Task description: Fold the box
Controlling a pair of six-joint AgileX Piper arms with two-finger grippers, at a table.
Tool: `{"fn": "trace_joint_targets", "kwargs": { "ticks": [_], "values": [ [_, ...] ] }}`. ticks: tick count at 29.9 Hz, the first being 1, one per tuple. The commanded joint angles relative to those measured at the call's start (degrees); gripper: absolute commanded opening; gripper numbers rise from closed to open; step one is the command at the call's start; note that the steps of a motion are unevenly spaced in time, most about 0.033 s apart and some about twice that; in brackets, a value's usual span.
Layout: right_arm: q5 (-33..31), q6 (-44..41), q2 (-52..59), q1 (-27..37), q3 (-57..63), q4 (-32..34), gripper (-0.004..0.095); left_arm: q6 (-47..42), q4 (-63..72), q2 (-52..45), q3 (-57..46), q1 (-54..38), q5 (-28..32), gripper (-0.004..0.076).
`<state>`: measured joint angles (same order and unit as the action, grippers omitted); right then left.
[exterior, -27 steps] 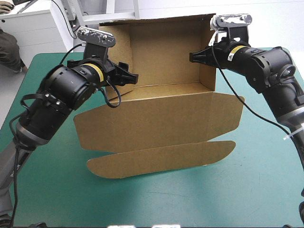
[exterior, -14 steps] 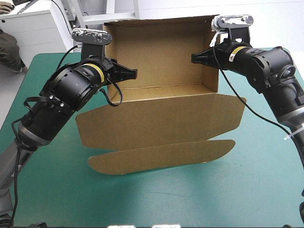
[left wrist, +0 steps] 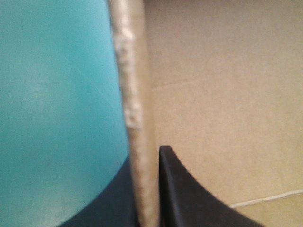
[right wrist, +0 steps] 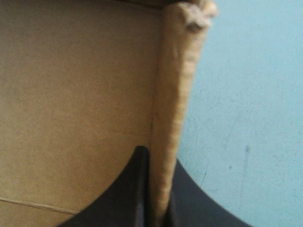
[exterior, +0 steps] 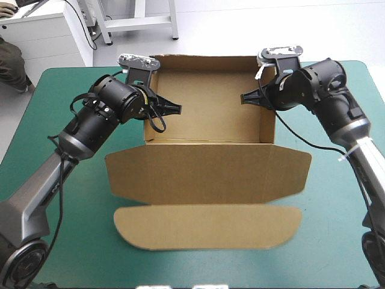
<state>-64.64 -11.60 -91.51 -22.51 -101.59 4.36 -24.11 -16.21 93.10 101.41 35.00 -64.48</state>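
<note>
The brown box (exterior: 207,105) is held up above the back middle of the table as an open tray with its walls up. Its lid (exterior: 204,174) hangs sloping down toward the front, ending in a rounded flap (exterior: 207,226). My left gripper (exterior: 173,108) is shut on the box's left wall (exterior: 149,120), one black finger inside and one outside. The left wrist view shows that wall's edge (left wrist: 135,94) pinched in the left gripper (left wrist: 144,189). My right gripper (exterior: 248,98) is shut on the right wall (exterior: 267,117). In the right wrist view the board edge (right wrist: 175,85) sits in the right gripper (right wrist: 158,189).
The teal-green cover (exterior: 337,229) shows on both sides of the box and along the table's front edge. The far edge lies just behind the box's back wall (exterior: 204,57).
The left gripper was open beside the left wall and has closed on it. The box, tipped up before, is coming down, still tipped and off the table, and both arms have moved with it.
</note>
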Motion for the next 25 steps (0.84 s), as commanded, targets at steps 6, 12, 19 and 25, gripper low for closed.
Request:
{"fn": "trace_joint_targets", "kwargs": {
  "ticks": [6, 12, 19, 25],
  "values": [
    [-1.79, 4.27, -4.91, -0.08, -1.42, -1.68, -0.0017, 10.38, 10.35, 2.72, 1.87, -6.6, 2.67, 0.0015],
    [-6.43, 6.2, -10.81, 0.02, -1.5, -3.56, -0.002, 15.03, 15.44, 7.42, 1.87, -8.04, -1.56, 0.0015],
    [-7.19, 6.91, -15.27, 0.59, -1.5, -9.27, -0.002, 15.03, 18.21, 12.28, 1.87, -8.04, -4.25, 0.0015],
    [-7.19, 6.91, -17.1, 0.59, -1.4, -11.11, -0.002, 15.03, 18.35, 15.19, 1.87, -8.04, -7.26, 0.0015]
  ]
}}
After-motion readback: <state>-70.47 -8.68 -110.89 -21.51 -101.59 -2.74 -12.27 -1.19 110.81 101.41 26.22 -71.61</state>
